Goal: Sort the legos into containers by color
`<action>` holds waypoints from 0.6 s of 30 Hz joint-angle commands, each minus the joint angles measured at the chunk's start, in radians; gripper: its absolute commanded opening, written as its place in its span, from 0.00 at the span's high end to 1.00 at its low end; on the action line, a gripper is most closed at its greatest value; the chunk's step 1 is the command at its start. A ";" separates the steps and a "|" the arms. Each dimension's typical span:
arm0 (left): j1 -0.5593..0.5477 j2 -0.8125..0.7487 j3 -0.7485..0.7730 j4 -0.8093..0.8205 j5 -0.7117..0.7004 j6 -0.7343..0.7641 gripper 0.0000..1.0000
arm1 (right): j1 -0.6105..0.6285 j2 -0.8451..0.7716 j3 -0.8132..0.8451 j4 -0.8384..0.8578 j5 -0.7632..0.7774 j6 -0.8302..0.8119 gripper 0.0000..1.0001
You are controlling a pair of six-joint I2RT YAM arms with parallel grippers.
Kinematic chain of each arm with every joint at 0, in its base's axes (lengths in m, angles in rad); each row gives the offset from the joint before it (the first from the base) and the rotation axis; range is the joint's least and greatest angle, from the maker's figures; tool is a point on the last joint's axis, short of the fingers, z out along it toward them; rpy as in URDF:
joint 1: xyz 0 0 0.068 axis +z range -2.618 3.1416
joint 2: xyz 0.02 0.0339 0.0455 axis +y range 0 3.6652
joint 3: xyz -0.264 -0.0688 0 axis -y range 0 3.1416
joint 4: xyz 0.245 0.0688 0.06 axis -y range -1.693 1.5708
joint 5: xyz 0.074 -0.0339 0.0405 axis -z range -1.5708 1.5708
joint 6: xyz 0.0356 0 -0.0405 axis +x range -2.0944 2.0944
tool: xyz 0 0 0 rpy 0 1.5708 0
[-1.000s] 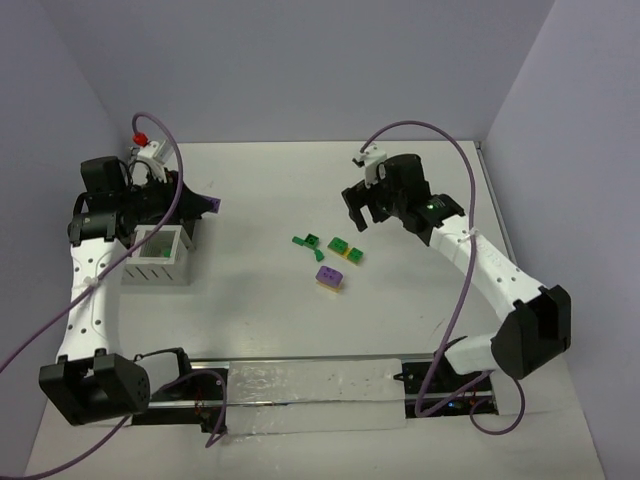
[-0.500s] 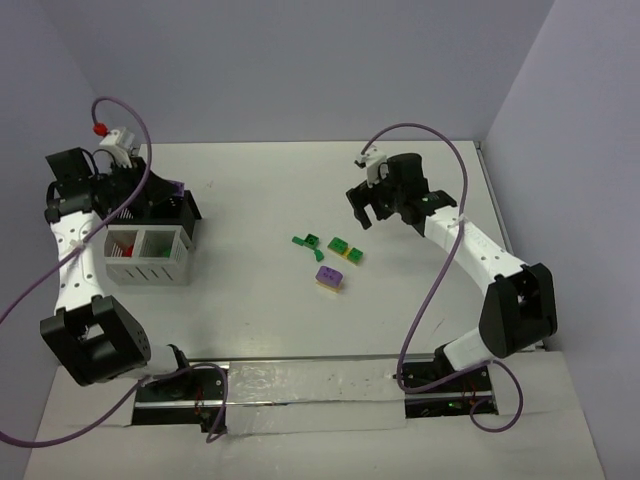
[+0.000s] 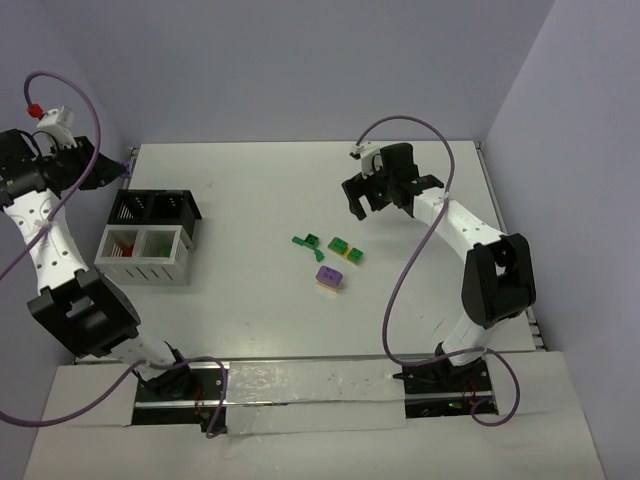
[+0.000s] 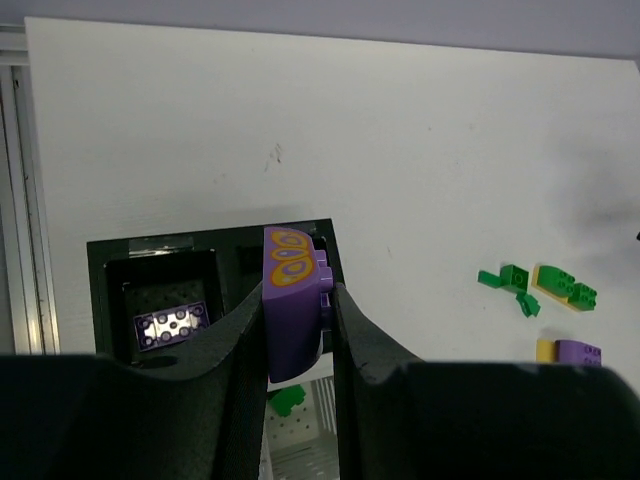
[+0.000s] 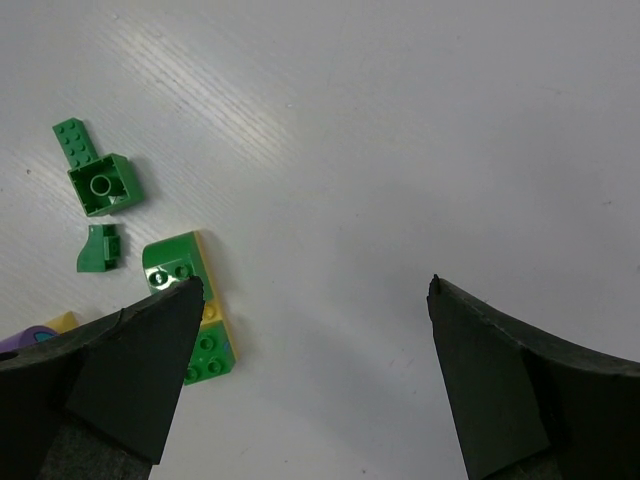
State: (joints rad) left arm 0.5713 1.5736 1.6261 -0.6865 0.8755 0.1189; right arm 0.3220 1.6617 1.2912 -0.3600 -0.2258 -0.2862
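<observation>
My left gripper (image 4: pixel 298 290) is shut on a purple lego (image 4: pixel 292 268) with orange ovals printed on it, held high above the near edge of the black tray (image 4: pixel 100 250). A flat purple lego (image 4: pixel 170 325) lies in that tray. Below it, the white slatted box (image 3: pixel 140 268) holds a green lego (image 4: pixel 287 400) and a red one (image 3: pixel 124 246). Loose legos lie mid-table: green pieces (image 3: pixel 308 242), a green-on-yellow stack (image 3: pixel 346 250) and a purple-on-yellow stack (image 3: pixel 329 277). My right gripper (image 5: pixel 310 285) hangs open over bare table, right of the green-on-yellow stack (image 5: pixel 190 320).
The two containers sit side by side at the table's left edge, the black tray (image 3: pixel 190 208) behind the white box. A purple cable loops off each arm. Grey walls close the table in on the left, back and right.
My left arm has swung back and to the far left, off the white box, still carrying the purple lego. The right arm has drawn back a little, jaws still wide.
</observation>
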 commanded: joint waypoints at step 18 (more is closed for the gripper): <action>0.067 0.144 0.158 -0.218 -0.075 0.201 0.94 | -0.106 0.099 0.106 -0.091 -0.308 -0.134 0.00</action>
State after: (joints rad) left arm 0.6346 1.7040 1.7002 -0.8468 0.8044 0.2514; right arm 0.2325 1.7599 1.3579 -0.4301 -0.4603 -0.3571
